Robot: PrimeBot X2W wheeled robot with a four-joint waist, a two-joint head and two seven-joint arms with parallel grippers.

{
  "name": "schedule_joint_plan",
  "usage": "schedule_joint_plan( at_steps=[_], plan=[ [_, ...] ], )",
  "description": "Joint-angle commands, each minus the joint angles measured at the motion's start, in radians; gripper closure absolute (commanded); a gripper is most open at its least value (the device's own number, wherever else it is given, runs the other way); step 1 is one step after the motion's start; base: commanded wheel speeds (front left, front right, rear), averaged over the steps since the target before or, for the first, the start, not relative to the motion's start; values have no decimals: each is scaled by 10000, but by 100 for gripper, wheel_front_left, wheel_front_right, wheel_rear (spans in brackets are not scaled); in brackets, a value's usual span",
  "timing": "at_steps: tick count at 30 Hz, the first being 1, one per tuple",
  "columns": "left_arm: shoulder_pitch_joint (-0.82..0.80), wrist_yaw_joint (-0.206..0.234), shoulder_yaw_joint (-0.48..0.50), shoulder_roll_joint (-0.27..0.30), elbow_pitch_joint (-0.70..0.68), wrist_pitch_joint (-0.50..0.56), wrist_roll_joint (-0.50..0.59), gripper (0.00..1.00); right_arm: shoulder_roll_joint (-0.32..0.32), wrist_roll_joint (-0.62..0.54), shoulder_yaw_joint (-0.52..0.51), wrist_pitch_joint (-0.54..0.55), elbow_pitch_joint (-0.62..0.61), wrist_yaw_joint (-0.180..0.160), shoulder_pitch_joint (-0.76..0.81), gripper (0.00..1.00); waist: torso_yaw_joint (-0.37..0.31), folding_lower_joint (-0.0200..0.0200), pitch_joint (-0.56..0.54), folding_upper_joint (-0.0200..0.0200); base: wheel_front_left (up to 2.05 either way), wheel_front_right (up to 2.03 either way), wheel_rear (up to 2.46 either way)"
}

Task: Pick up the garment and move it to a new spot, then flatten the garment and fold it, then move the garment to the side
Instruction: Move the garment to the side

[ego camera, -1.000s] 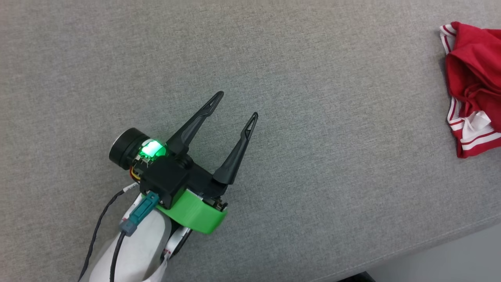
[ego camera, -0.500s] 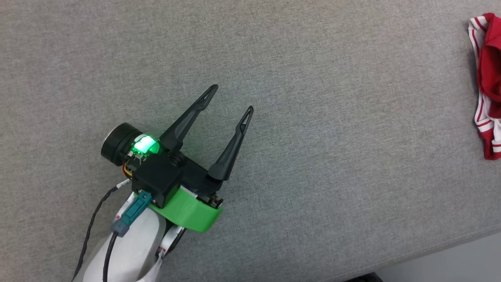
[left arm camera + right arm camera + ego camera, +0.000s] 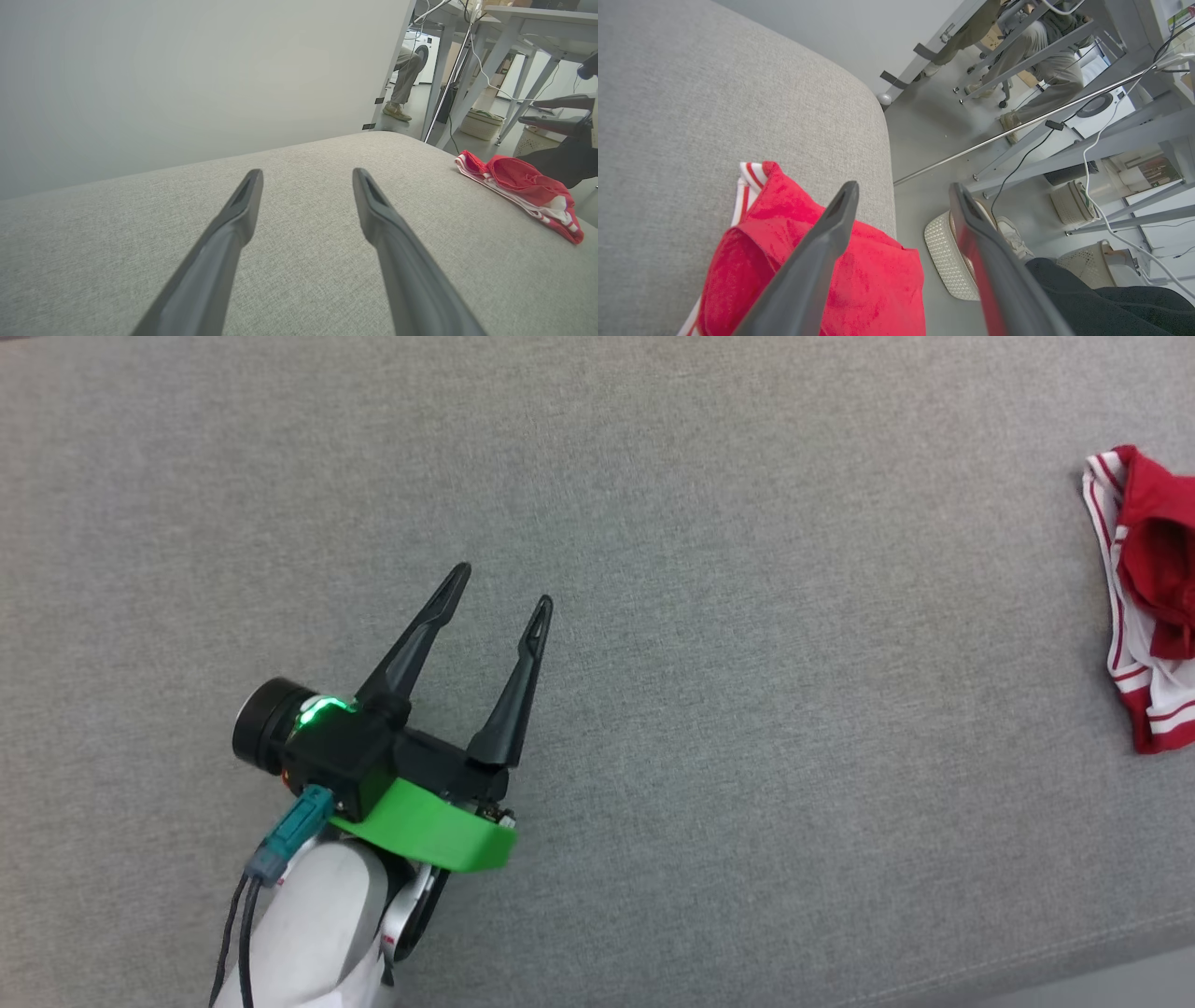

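The left gripper (image 3: 502,587) hovers over a broad grey woven-fabric surface (image 3: 747,709) in the head view. Its two long dark fingers are spread apart with nothing between them. A green light (image 3: 317,709) glows on the wrist, above a bright green plastic collar (image 3: 420,821) and a teal cable plug (image 3: 289,831). A white strip (image 3: 390,933) beside the pale forearm bears marks too small to read.

The garment, a red T-shirt with white and red-striped trim (image 3: 1158,551), lies crumpled on the grey surface at the right edge of the head view, well apart from the left gripper. In the left wrist view the same heap (image 3: 523,179) sits off to the right, near the far edge of the surface (image 3: 303,280), while the left gripper (image 3: 306,174) points at bare fabric and a plain pale wall.

The right gripper (image 3: 903,187) is also released, with its fingers wide and holding nothing. One finger (image 3: 808,261) stands in front of the garment (image 3: 878,280), which lies near the rounded corner of the surface (image 3: 691,116). The other finger is seen against the floor beyond the edge, where a white woven basket (image 3: 948,261) stands. Farther off, a seated person's legs in khaki trousers (image 3: 1045,84) show among grey table legs, near a white washing machine (image 3: 1101,107).
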Motion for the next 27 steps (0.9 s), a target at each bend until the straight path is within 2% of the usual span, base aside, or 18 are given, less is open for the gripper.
schedule_joint_plan(
  at_steps=[1, 6, 13, 19, 27],
  plan=[
    [249, -27, 216, -130, 74, -59, -124, 0, 215, 350, 4, -135, -294, -17, 309, 0, 620, 1, -1239, 0, 0, 0, 0],
    [813, -27, 750, -447, 242, -59, -195, 0, 973, 1526, -393, -512, -1676, -17, 1380, 0, 1099, 1, -2177, 0, 0, 0, 0],
    [1528, -27, 1216, -729, 507, -59, -268, 0, 2114, 2546, -832, -695, -3605, -17, 3375, 0, 1705, 1, -3100, 0, 0, 0, 0],
    [2038, -27, 1512, -1031, 841, -59, -297, 0, 3167, 2716, -1081, -968, -4629, -17, 4728, 0, 2138, 1, -3588, 0, 0, 0, 0],
    [2554, -27, 1593, -1208, 1086, -59, -40, 0, 4536, 2637, -1524, -1511, -5068, -17, 6082, 0, 2484, 1, -3901, 0, 0, 0, 0]
  ],
)
